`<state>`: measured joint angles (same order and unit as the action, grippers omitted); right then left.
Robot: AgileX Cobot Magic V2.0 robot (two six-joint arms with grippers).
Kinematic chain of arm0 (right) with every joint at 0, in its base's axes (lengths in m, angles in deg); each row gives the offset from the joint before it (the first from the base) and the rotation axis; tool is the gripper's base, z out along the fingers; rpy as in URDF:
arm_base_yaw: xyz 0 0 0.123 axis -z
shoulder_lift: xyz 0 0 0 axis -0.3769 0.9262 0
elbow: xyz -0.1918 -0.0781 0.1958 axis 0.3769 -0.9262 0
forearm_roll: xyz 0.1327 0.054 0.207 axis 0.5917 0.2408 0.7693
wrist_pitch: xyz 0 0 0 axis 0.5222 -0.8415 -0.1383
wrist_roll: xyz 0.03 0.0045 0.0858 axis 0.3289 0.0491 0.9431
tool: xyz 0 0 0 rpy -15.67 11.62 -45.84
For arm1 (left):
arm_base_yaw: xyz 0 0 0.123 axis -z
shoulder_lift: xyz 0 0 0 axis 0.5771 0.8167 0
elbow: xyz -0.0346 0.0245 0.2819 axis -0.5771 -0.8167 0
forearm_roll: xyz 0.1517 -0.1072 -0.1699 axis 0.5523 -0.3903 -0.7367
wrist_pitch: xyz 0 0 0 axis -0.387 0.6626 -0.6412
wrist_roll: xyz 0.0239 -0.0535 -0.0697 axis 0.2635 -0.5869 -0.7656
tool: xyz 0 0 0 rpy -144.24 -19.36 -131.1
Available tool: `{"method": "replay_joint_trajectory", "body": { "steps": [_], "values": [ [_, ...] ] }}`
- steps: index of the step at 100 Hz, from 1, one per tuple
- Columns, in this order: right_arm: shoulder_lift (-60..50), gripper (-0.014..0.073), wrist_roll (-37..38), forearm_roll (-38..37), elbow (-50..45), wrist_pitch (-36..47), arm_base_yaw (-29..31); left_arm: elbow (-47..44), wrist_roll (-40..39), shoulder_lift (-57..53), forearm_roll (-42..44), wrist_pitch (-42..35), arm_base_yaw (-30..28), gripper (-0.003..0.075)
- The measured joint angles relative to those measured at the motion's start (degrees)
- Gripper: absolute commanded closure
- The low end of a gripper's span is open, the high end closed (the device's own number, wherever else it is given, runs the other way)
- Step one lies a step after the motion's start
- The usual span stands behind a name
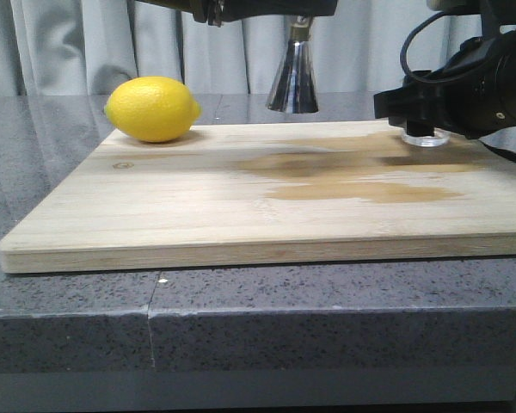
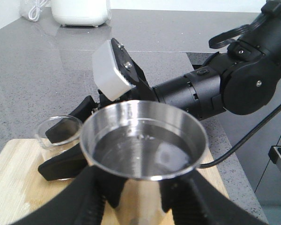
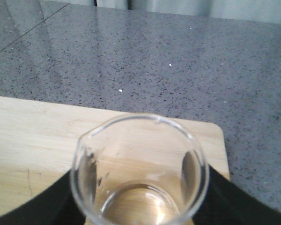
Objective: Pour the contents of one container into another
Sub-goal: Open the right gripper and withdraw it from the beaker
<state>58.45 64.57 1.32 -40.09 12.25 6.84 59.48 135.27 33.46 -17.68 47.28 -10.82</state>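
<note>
On the grey desk (image 1: 77, 297) lies a wooden board (image 1: 241, 215). On its far right corner stands the glass beaker (image 1: 426, 137), upright, gripped by the right hand (image 1: 423, 112). No writing on it can be read. At the far left lies a lemon (image 1: 152, 108). Behind, the left hand (image 2: 136, 197) holds the steel jigger (image 1: 293, 76) raised, with liquid inside.

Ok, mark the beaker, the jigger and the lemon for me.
beaker (image 3: 140, 171): right wrist view, on its clear glass wall.
jigger (image 2: 143, 145): left wrist view, inside the upper steel cup.
lemon (image 1: 152, 108): front view, middle of its yellow skin.
</note>
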Motion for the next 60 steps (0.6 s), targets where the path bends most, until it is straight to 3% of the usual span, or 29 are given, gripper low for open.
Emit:
{"method": "replay_joint_trajectory", "body": {
  "steps": [13, 60],
  "values": [
    [-0.4, 0.0018, 0.0, 0.0, 0.0, -1.9, 0.0, 0.0, 0.0, 0.0, 0.0, 0.0, 0.0, 0.05],
    [-19.1, 0.0022, -2.7, -0.5, 0.0, -29.4, 0.1, 0.0, 0.0, 0.0, 0.0, 0.0, 0.0, 0.05]
  ]
}}
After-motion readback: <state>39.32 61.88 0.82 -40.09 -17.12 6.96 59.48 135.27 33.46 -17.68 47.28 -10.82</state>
